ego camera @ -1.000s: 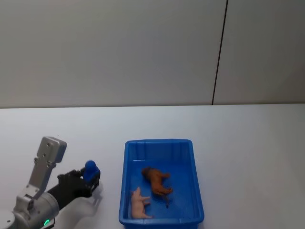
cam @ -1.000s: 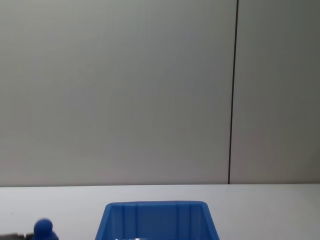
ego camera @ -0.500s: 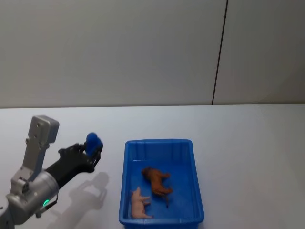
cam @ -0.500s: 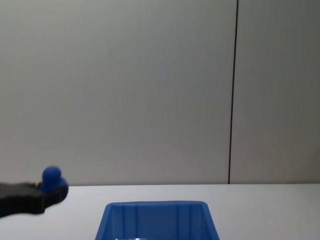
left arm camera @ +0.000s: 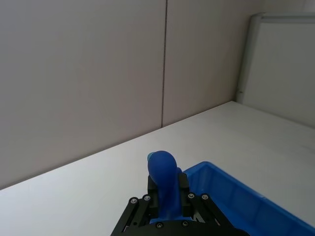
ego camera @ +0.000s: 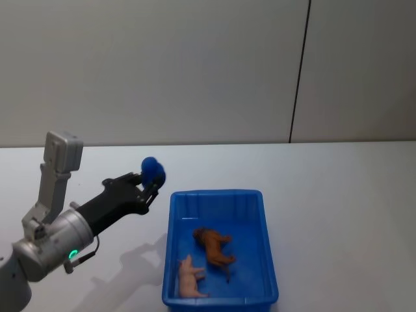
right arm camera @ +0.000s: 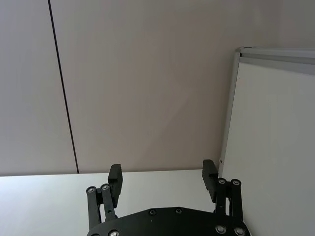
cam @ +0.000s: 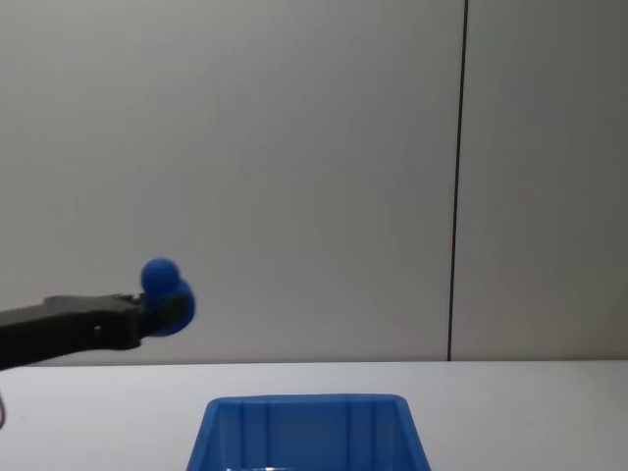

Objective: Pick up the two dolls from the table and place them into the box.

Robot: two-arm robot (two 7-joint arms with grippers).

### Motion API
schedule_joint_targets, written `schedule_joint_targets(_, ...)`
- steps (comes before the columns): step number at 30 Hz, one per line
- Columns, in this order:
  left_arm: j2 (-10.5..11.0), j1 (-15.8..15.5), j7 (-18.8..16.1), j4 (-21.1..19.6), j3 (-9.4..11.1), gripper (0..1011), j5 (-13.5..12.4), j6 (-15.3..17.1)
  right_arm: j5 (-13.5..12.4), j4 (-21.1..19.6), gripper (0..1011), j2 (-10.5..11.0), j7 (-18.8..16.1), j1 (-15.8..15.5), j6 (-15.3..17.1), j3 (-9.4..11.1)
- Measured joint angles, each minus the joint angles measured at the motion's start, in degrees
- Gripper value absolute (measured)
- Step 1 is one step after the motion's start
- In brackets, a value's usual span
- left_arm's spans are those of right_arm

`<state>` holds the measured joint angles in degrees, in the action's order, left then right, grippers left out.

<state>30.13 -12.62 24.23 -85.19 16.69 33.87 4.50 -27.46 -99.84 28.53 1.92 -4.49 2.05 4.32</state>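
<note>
Lying nearest the robot in the head view, the pale pink doll (ego camera: 189, 277) rests on the floor of the blue box (ego camera: 269, 250), close to the near wall and toward the box's left side. Just beyond it and a little to the right lies the brown doll (ego camera: 213, 246), around the middle of the box floor — the two are close together, though I cannot tell whether they touch. The box stands on the white table (ego camera: 344, 195), its ribbed far wall and rim also visible low in the chest view (cam: 306, 403).

The left gripper (ego camera: 148, 180) is raised above the table, just beside the box's far left corner and short of its rim. Its fingers are closed on a small blue rounded object (ego camera: 153, 170), which sticks up past the fingertips; the left wrist view shows the same blue piece (left arm camera: 164, 169) pinched between the black fingers with the box edge (left arm camera: 231, 187) beyond. In the chest view the arm reaches in from the left, well above the box.

The right gripper (right arm camera: 164, 176) is held away from the work — its jaws stand wide apart and empty, facing the grey wall (right arm camera: 147, 83).
</note>
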Motion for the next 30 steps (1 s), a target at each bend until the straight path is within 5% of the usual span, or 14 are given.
schedule_joint_targets(22, -4.30, -8.22, 19.84, 7.66, 1.83, 125, 4.92, 8.55, 0.00, 0.00, 1001, 0.00, 0.00, 0.00, 0.00, 0.00)
schedule_joint_targets(30, -6.56, -12.24, 27.90, 12.88, 3.13, 364, 5.28, 12.26, 0.00, 0.00, 1001, 0.00, 0.00, 0.00, 0.00, 0.00)
